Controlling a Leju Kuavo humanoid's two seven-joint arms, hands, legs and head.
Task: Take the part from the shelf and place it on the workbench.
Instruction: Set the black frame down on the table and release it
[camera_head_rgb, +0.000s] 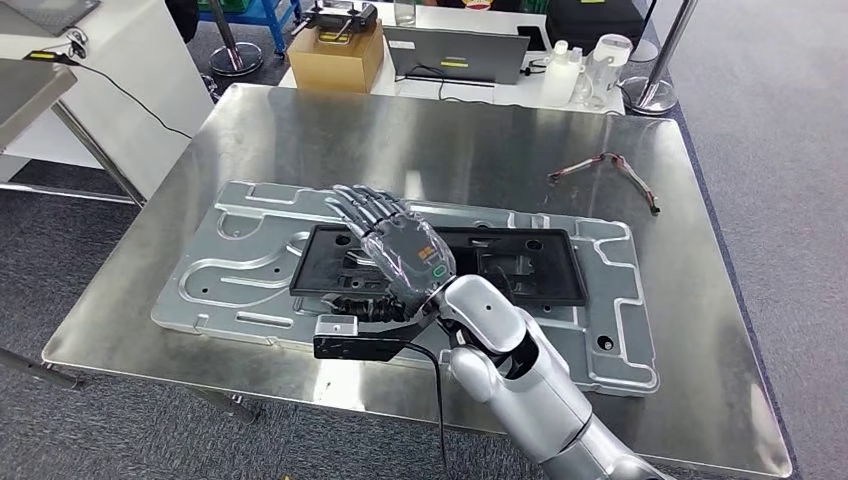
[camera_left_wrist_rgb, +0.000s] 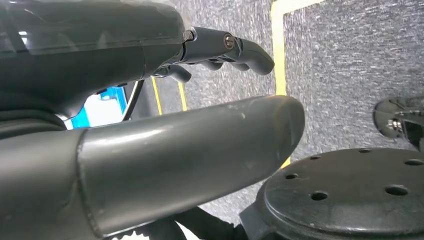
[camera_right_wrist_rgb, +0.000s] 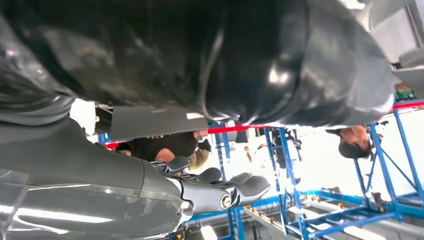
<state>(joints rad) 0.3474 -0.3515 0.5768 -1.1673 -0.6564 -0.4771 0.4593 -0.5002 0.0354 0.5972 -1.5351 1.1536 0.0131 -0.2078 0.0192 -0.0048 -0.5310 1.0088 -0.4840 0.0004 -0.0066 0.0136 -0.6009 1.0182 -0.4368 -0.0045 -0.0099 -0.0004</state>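
- One black frame part (camera_head_rgb: 540, 270) lies flat at centre frame in the head view, resting on a larger silver stamped panel (camera_head_rgb: 230, 270), which itself sits on the steel workbench (camera_head_rgb: 450, 130).
- We see the right hand (camera_head_rgb: 395, 245) poised over the frame's left half, palm down and fingers stretched out towards the upper left. In the right wrist view its fingers (camera_right_wrist_rgb: 220, 192) are straight and slightly apart, with nothing between them.
- The palm does not touch the frame but hovers well above it.
- We see the left hand (camera_left_wrist_rgb: 150, 165) hanging over grey carpet in the left wrist view, thumb and loosely bent fingers (camera_left_wrist_rgb: 240, 47) parted, holding nothing.
- We judge the frame to be moulded plastic: light for its span, fairly stiff, though its thin rails could flex or twist if it is lifted by one end.
- Its open, rectangular shape offers long straight edges. We think a rail near the middle of a long side is the safest hold, as that keeps it level.
- The surface looks matte, so slip seems a small risk. The polished panel beneath may let it slide if pushed sideways.
- The panel looks like sheet metal, heavier and rigid, with raised ribs and cut-outs.
- A thin cable lies well apart at the upper right of the bench.
- With the frame down on the bench, we judge the placing step to be at or near its end.
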